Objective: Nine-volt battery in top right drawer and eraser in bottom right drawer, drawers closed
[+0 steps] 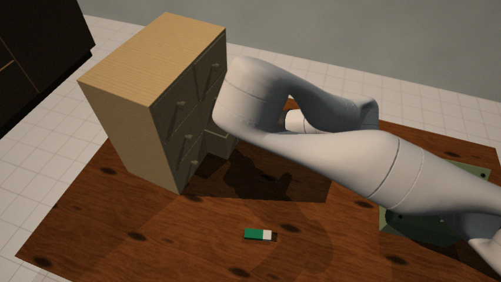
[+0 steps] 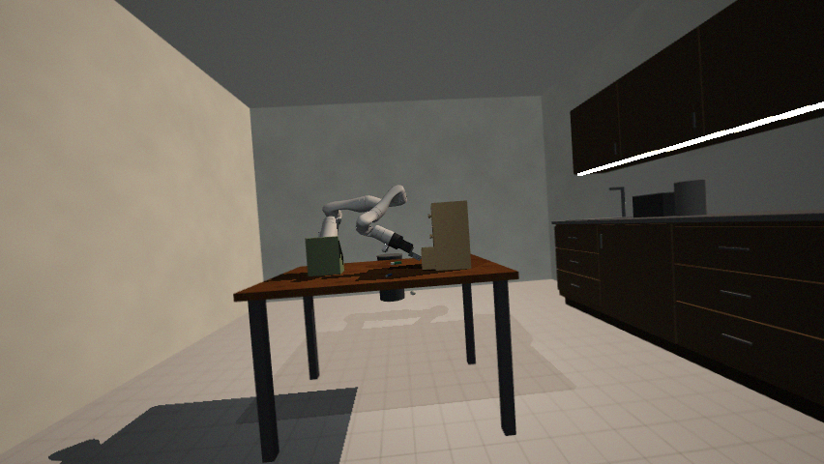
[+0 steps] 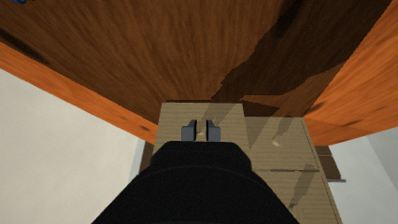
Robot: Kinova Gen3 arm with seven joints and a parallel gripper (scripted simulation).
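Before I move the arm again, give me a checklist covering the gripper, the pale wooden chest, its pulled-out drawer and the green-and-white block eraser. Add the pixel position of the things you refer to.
1. Gripper (image 2: 419,256) (image 3: 201,127) closed around the pale drawer knob (image 3: 201,133): ok.
2. Bottom-right wooden drawer (image 1: 216,144) (image 2: 427,258) (image 3: 175,117) level, without droop: ok.
3. Pale wooden chest (image 1: 150,52) (image 2: 453,230) upright: ok.
4. Drawer short of half its length: ok.
5. Green-and-white eraser (image 1: 257,234) (image 2: 396,262) in that drawer: not ok, on the table.

Exterior room sitting dim, 1 white strip glowing under the wall cabinets (image 2: 651,98). Top view: warm light falling on the chest's top (image 1: 154,52), its front lying in shade, dark shadows crossing the table (image 1: 115,224) (image 2: 368,279) (image 3: 140,51). Wrist view: black housing (image 3: 196,187) losing detail. Exterior distant items appearing tiny.
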